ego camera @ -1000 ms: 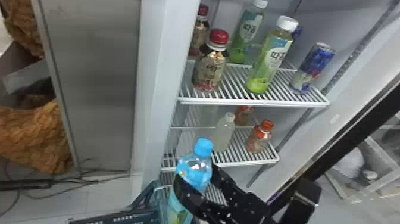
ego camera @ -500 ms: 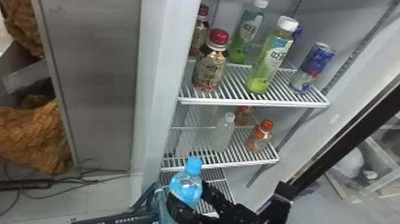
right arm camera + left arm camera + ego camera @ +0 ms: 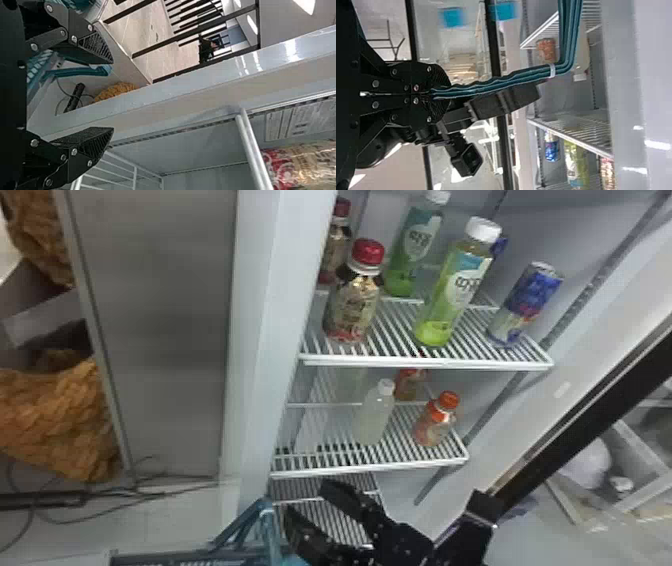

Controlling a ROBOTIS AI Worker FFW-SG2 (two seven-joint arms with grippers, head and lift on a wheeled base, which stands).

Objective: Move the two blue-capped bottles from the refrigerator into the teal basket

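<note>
The right gripper (image 3: 306,497) stands open in the head view, in front of the fridge's lowest shelf and right of the teal basket's raised handle (image 3: 269,530). In the right wrist view, the right gripper (image 3: 113,95) has nothing between its spread fingers; beyond them is the basket's teal handle (image 3: 79,72). The left gripper (image 3: 440,93) is shut on the teal basket handle (image 3: 502,82) in the left wrist view. Along the head view's bottom edge runs the basket's rim (image 3: 185,559).
Red-capped bottles (image 3: 352,305), green bottles (image 3: 450,295) and a blue can (image 3: 525,305) stand on the upper fridge shelf (image 3: 425,362). Below, a pale white-capped bottle (image 3: 375,415) and orange-capped bottles (image 3: 435,422) stand on another shelf. A white fridge side wall (image 3: 260,340) rises left of them.
The blue-capped bottle that my right gripper held went down towards the basket and is now out of its fingers. That gripper has opened. Bottles on the shelves have not moved.
</note>
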